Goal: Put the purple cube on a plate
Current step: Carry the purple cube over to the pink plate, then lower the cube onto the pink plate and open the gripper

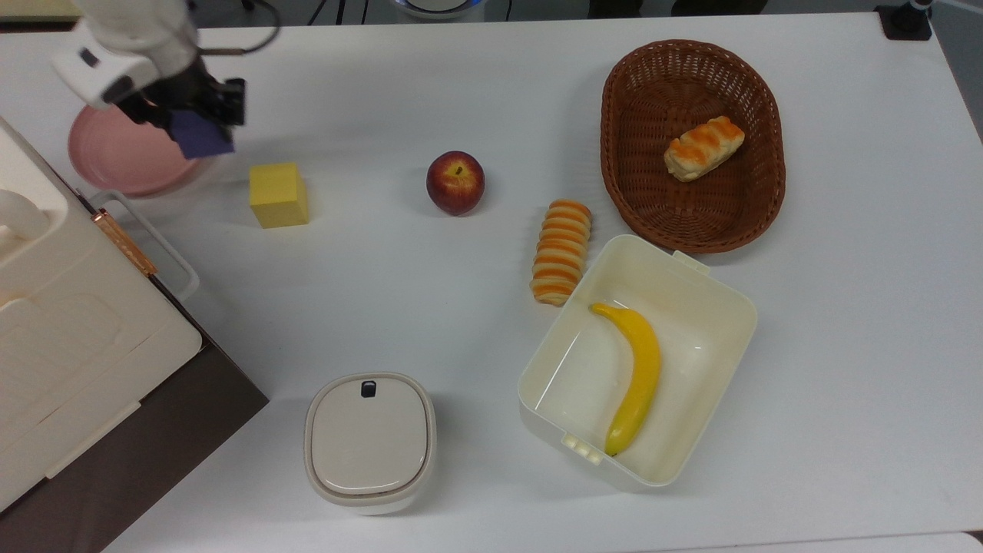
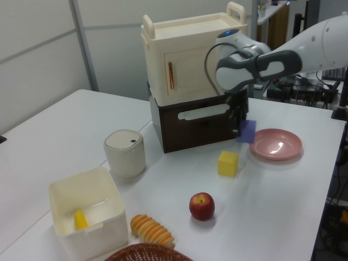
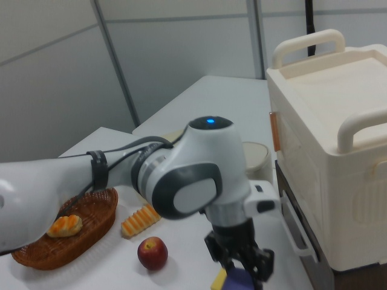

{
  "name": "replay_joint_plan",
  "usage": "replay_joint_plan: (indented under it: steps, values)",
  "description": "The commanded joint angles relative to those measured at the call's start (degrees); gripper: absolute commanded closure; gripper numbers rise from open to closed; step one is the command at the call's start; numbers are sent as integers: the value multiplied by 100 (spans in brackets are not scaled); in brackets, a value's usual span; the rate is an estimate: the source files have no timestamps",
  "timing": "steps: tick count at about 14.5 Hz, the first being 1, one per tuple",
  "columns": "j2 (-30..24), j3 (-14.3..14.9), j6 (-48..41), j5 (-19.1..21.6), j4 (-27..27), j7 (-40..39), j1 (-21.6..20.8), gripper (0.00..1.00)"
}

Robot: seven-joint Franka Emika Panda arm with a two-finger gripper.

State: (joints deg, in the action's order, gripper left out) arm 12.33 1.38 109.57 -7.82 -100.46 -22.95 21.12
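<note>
My gripper (image 1: 193,117) is shut on the purple cube (image 1: 203,138) and holds it in the air over the right rim of the pink plate (image 1: 115,161) in the top view. In the left view the purple cube (image 2: 247,131) hangs under the gripper (image 2: 238,124), just left of the plate (image 2: 275,144) and above the table. In the right view the gripper (image 3: 245,269) points down with the purple cube (image 3: 239,281) at the bottom edge. The arm hides part of the plate in the top view.
A yellow cube (image 1: 279,194) and an apple (image 1: 455,182) lie right of the plate. Further right lie a striped bread (image 1: 562,251), a wicker basket (image 1: 760,184) holding bread, and a white box (image 1: 714,307) with a banana. A lidded pot (image 1: 370,442) and a cabinet (image 1: 69,330) stand at the left front.
</note>
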Motion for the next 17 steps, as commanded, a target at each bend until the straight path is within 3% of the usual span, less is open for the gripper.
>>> replay_joint_plan:
  steps: [1,6,7,9,12,17]
  values:
    - [-284,-50,-93,-62,-264,-832,593,38]
    - [-100,-50,-5,-70,-237,-1133,1007,30]
    - [-55,-50,3,-79,-229,-1142,1104,24]
    - [15,-50,126,-79,-228,-1142,1131,23]
    - [68,-41,162,-88,-211,-1142,1140,0]
    - [-20,-76,39,-44,-80,-1045,1070,0]
